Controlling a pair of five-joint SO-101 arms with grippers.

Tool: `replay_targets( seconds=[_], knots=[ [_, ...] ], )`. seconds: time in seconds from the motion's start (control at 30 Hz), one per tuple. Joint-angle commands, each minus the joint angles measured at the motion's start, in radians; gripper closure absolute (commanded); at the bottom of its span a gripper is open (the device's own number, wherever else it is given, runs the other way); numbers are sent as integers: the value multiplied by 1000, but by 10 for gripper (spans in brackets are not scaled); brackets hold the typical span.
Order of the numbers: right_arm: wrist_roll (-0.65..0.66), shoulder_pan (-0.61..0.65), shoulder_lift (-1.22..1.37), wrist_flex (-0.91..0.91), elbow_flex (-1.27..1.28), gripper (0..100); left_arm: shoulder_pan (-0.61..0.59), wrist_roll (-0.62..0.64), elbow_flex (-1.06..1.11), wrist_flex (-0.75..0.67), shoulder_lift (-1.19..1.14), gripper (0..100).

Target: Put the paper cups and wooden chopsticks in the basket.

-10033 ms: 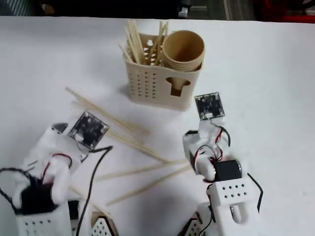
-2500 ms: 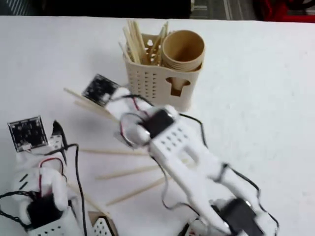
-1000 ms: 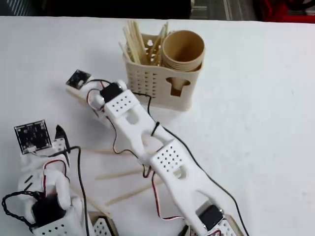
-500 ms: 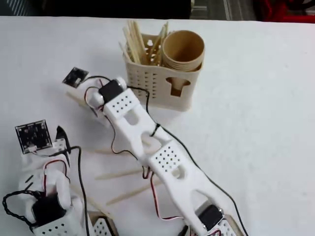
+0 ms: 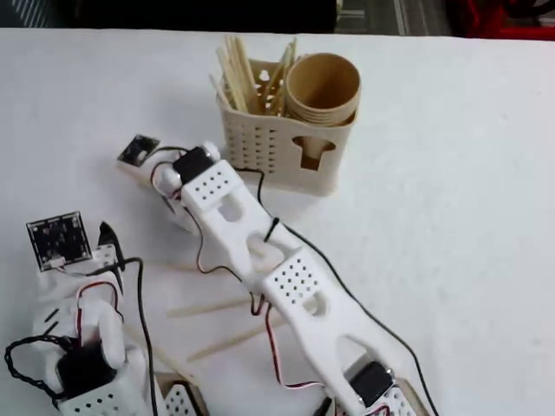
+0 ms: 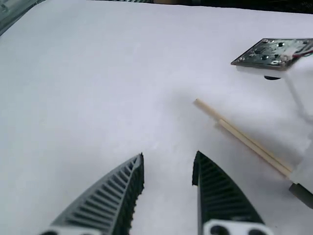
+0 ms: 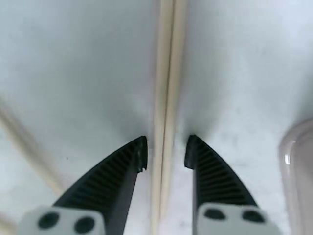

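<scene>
White tabletop (image 5: 451,173) spread across the overhead view, with a dark strip of room along its far edge. Toward the far middle stood the basket (image 5: 282,147), cream-coloured with holes in its walls. A stack of paper cups (image 5: 323,85) sat in one compartment, and a bundle of chopsticks (image 5: 247,69) stood fanned out in the other. Several loose chopsticks (image 5: 212,305) lay flat on the near part of the tabletop, partly under my right arm (image 5: 286,277). That arm stretched on a slant from the near edge to a spot just beside the basket, on the side of the bundle. My left arm (image 5: 82,347) was drawn in at the near corner, well apart from the basket.

From my left wrist, my left tool (image 6: 168,156) was open over bare tabletop, with nothing between its dark ribbed fingers. Beyond it a pair of chopsticks (image 6: 244,139) lay side by side, running up to my right arm's wrist. A small circuit board (image 6: 274,51) hung above them.

From my right wrist, my right tool (image 7: 165,142) was partly open and low over the tabletop. One finger stood on each side of the pair of chopsticks (image 7: 166,73), which ran straight through the gap. The fingers were close to the wood, but I could not tell whether they touched it, and they had no grip on it. A single chopstick (image 7: 24,142) lay aslant off to one side.
</scene>
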State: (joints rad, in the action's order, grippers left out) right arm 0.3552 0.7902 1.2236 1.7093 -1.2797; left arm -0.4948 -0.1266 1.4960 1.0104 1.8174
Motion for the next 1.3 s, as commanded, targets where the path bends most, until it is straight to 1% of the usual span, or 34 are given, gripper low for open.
replay_targets(
  seconds=[0.0,0.03,0.1,0.23,0.5,0.7,0.9,1.1,1.27],
  knots=[
    [23,12,-16,10,64,967,-7,2,-6,-18,10,827],
    [46,12,-19,10,75,991,-7,2,-6,-18,10,827],
    [72,18,-19,12,84,978,-7,2,-6,-18,10,827],
    [72,33,-39,15,75,980,-7,2,-6,-18,10,827],
    [69,36,-278,16,109,980,-7,2,-6,-18,10,827],
    [69,38,-530,16,316,980,-7,2,-6,-18,10,827],
    [68,33,-855,13,491,980,-7,2,-6,-20,10,827],
    [66,19,-1112,4,522,980,-7,2,-6,-20,10,827],
    [64,-68,-1242,-122,522,980,-7,2,-6,-20,10,827]
  ],
)
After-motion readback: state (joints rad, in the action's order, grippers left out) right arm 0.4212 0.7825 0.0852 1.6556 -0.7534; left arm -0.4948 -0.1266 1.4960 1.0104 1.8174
